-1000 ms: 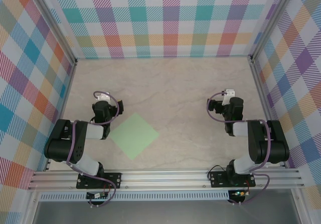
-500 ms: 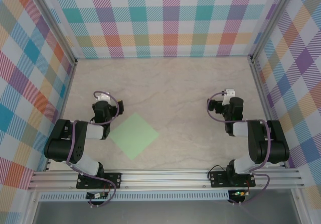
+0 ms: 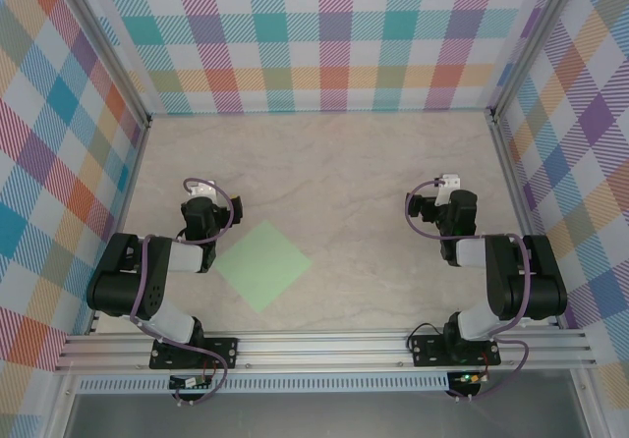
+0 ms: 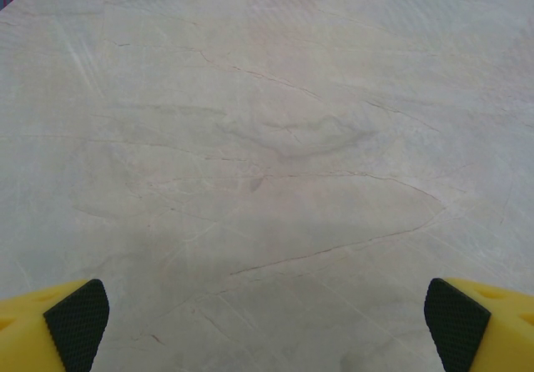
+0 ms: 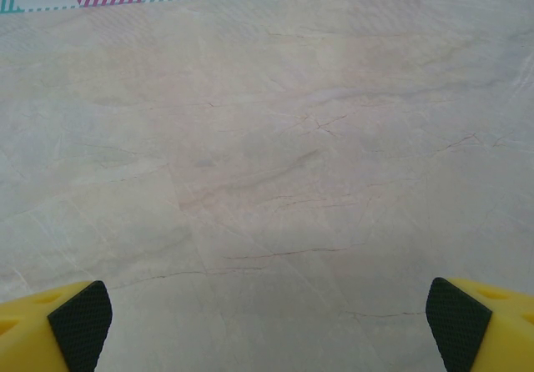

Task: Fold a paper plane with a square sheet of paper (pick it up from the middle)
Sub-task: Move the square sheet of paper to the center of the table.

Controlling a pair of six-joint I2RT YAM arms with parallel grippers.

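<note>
The square sheet of paper (image 3: 263, 265) is pale mint green and lies flat on the marble table (image 3: 324, 173), turned like a diamond, near the front and left of centre. My left gripper (image 3: 202, 204) rests just left of and behind the sheet's left corner, apart from it. In the left wrist view its yellow fingers (image 4: 75, 326) with black pads stand wide apart, and the left gripper (image 4: 267, 330) is open over bare tabletop. My right gripper (image 3: 441, 200) sits far to the right of the sheet. In the right wrist view the right gripper (image 5: 269, 326) is open over bare marble.
Plaid walls (image 3: 314, 35) close in the table at the back and both sides. An aluminium rail (image 3: 324, 348) with the arm bases runs along the near edge. Marble stretches free behind both grippers.
</note>
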